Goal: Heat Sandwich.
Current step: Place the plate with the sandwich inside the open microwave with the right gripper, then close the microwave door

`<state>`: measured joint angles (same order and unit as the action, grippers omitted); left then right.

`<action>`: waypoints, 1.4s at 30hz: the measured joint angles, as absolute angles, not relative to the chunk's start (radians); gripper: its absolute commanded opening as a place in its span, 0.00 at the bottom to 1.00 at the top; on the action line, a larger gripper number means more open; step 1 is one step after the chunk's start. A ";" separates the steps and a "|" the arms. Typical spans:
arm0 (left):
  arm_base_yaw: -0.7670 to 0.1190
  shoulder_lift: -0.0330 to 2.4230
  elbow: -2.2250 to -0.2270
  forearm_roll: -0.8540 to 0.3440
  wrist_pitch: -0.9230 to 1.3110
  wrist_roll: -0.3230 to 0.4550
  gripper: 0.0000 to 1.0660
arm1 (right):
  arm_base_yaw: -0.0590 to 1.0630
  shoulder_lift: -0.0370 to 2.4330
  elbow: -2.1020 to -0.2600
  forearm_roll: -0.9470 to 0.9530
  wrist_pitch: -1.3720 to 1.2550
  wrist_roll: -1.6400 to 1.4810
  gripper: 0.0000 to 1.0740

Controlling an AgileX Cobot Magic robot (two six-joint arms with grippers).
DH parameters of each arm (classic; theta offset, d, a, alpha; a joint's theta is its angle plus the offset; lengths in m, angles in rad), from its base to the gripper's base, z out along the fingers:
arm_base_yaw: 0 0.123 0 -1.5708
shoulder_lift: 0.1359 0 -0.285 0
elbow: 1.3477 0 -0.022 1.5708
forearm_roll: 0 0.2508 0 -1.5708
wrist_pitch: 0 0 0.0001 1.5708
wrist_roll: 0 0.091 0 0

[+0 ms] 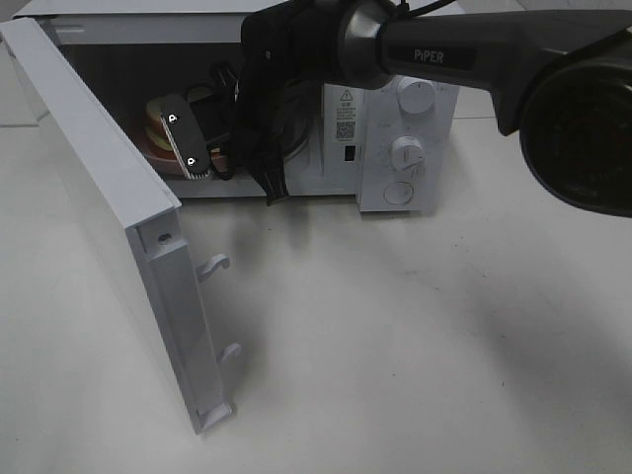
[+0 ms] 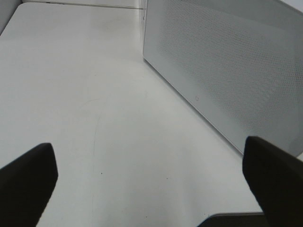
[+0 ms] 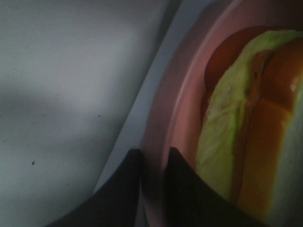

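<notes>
Right gripper [image 3: 154, 156] is pinching the rim of the pink plate [image 3: 175, 94] beside the sandwich [image 3: 227, 118], its arm reaching toward nine o'clock into the microwave [image 1: 410, 148].

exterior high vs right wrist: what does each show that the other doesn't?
Exterior high only: the microwave with its door open, its control knobs, and the right arm reaching into the cavity. Right wrist only: fingers of the right pincer either side of the pink plate rim, and the pale green filling close up. Both: the sandwich on that plate, and the pincer.
</notes>
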<state>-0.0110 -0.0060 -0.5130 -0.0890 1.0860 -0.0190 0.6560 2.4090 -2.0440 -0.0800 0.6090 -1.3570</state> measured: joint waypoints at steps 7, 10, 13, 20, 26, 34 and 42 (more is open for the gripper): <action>-0.011 -0.006 -0.513 -0.089 1.086 -0.019 0.94 | 0.656 2.409 -2.047 -0.131 0.572 -1.216 0.43; -0.011 -0.006 -0.513 -0.089 1.086 -0.019 0.94 | 0.656 2.409 -2.047 -0.131 0.573 -1.187 0.48; -0.011 -0.006 -0.513 -0.089 1.086 -0.019 0.94 | 0.656 2.409 -2.047 -0.131 0.585 -1.172 0.51; -0.011 -0.006 -0.513 -0.089 1.086 -0.019 0.94 | 0.656 2.382 -1.992 -0.130 0.647 -1.166 0.70; -0.011 -0.006 -0.513 -0.089 1.086 -0.019 0.94 | 0.656 2.310 -1.881 -0.128 0.581 -1.165 0.81; -0.011 -0.006 -0.513 -0.089 1.086 -0.019 0.94 | 0.656 2.208 -1.724 -0.127 0.530 -1.165 0.80; -0.011 -0.006 -0.513 -0.089 1.086 -0.019 0.94 | 0.656 2.086 -1.549 -0.127 0.512 -1.165 0.78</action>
